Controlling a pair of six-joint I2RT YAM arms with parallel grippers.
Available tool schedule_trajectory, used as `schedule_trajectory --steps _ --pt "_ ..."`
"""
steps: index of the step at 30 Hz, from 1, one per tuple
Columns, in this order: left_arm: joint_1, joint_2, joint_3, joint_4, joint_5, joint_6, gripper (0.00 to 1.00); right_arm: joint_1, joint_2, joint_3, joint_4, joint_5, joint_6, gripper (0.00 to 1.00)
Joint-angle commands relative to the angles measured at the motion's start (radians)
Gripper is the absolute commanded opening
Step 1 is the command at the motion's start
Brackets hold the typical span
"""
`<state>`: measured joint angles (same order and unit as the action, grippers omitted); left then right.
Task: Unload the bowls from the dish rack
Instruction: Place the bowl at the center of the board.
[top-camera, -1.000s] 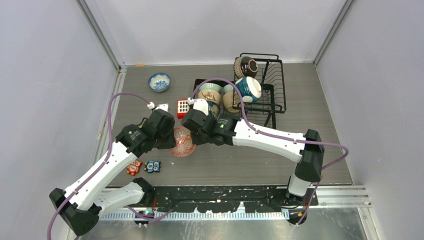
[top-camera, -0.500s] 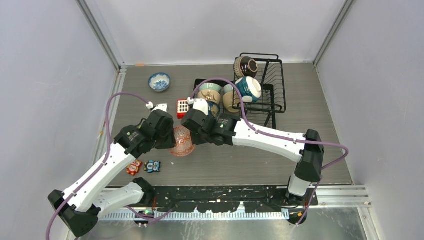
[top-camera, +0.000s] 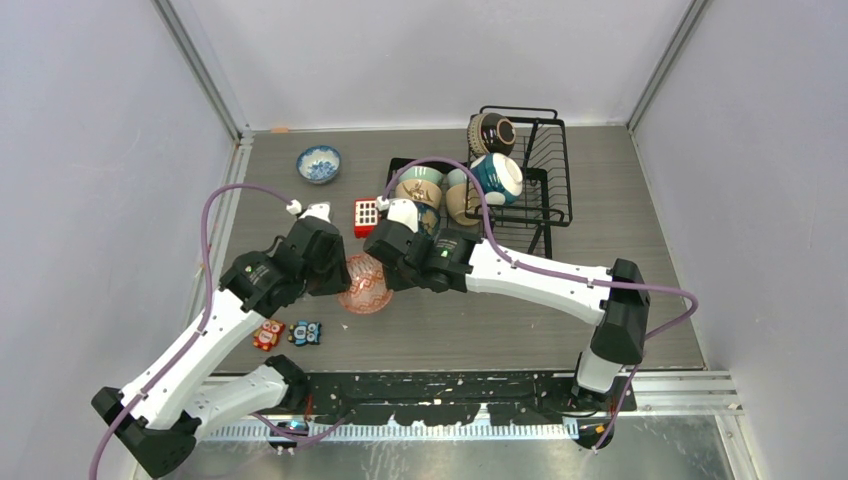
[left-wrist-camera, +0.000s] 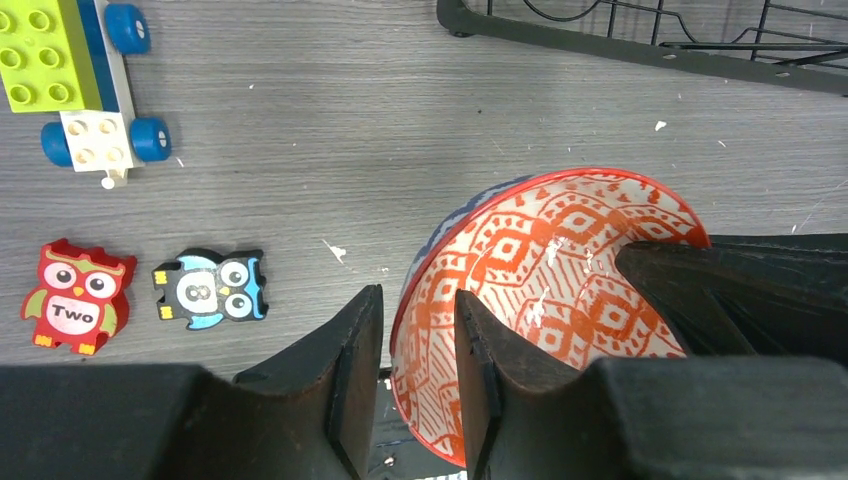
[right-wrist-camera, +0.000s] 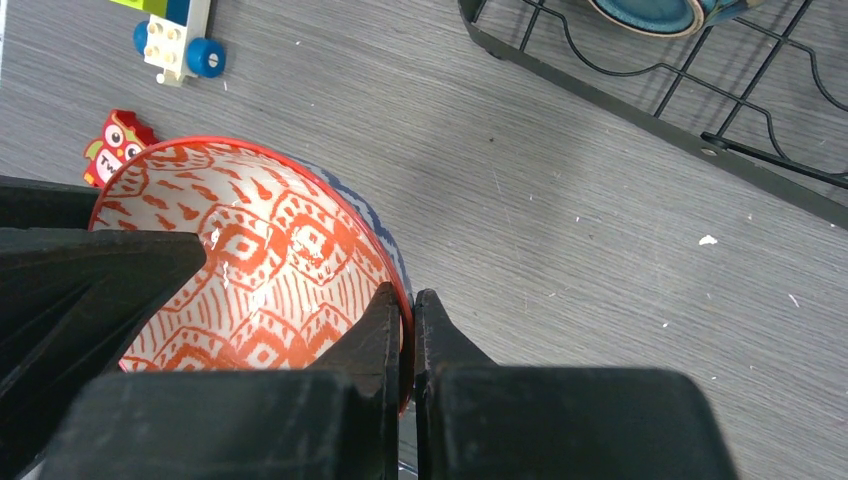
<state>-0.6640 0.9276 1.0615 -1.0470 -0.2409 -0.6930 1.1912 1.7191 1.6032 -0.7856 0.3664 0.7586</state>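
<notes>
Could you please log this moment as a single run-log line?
object: red patterned bowl | right gripper: shut on rim | left gripper: open, straddling rim | dish rack: other bowls inside

Grey table (top-camera: 620, 230): dish rack (top-camera: 540, 172), bowl (top-camera: 319, 164), toys (top-camera: 268, 334)

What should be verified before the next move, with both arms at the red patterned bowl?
1. Rim of red-patterned ceramic bowl pinched by right fingers: ok.
2. Rim sits between left fingers: ok.
3. Left pair closed on rim: not ok, a gap shows.
4. Bowl apart from black wire dish rack: ok.
5. Bowl apart from red owl block and blue owl block: ok.
6. Bowl lifted off grey table: ok.
</notes>
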Motion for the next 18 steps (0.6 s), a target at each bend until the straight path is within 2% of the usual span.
schedule_trajectory --steps 1,9,18 --pt "0.017 -0.017 0.028 0.014 0.031 0.025 0.33 0.003 -0.083 0.005 0.058 0.031 0.007 0.01" --pt "0.038 -0.018 0.015 0.017 0.045 0.033 0.25 0.004 -0.089 0.002 0.063 0.031 0.004 0.01" --pt "0.047 -0.019 0.008 0.031 0.063 0.029 0.00 0.003 -0.093 -0.009 0.074 0.025 0.003 0.01"
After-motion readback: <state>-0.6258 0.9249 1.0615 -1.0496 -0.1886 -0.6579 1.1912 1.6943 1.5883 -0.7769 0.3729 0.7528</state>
